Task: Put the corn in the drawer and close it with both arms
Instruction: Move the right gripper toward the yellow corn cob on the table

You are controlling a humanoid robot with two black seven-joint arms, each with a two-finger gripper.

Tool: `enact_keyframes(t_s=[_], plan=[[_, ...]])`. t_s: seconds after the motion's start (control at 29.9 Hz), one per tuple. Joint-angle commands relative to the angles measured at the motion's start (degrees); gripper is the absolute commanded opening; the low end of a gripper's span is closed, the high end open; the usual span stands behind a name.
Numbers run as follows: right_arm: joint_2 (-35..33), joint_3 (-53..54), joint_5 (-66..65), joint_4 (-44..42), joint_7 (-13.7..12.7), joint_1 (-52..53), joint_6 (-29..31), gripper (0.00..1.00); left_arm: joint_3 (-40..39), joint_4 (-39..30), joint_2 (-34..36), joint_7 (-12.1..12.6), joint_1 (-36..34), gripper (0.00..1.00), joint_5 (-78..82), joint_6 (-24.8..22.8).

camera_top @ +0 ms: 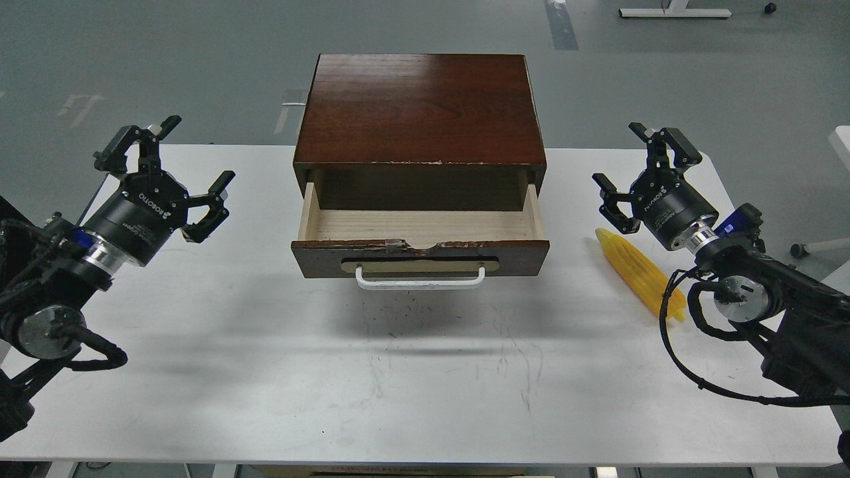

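the dark reddish-brown wooden cabinet [420,109] has a polished top with a soft sheen and visible grain, while the pulled-out drawer [420,234] shows pale, raw-looking matt wood inside, a splintered, chipped front edge, and a smooth white bar handle [420,279] on a tan oval plate. the bright yellow corn cob [639,269] looks like ribbed, slightly glossy plastic, lying on the flat white table [398,385], whose matt top is scuffed with fine dark scratches. the black left gripper [174,159] and black right gripper [643,174] look like matt plastic or coated metal with white lettering, joined to arms with brushed silver metal joints and rubbery black cables.
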Motion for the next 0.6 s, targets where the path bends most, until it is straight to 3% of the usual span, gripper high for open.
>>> enact_keyframes(t_s=[0.0, 0.43, 0.57], plan=[[0.12, 0.02, 0.00, 0.04, 0.01, -0.16, 0.00, 0.98, -0.05, 0.00, -0.03, 0.09, 0.18, 1.00, 0.00, 0.00], [-2.86, -1.21, -0.44, 1.45, 0.01, 1.33, 0.49, 0.99, -0.05, 1.76, -0.12, 0.35, -1.58, 1.00, 0.26, 0.00], [-10.49, -3.40, -2.89, 5.21, 0.01, 6.94, 0.49, 0.99, 0.65, 2.29, 0.06, 0.18, -3.60, 1.00, 1.67, 0.00]])
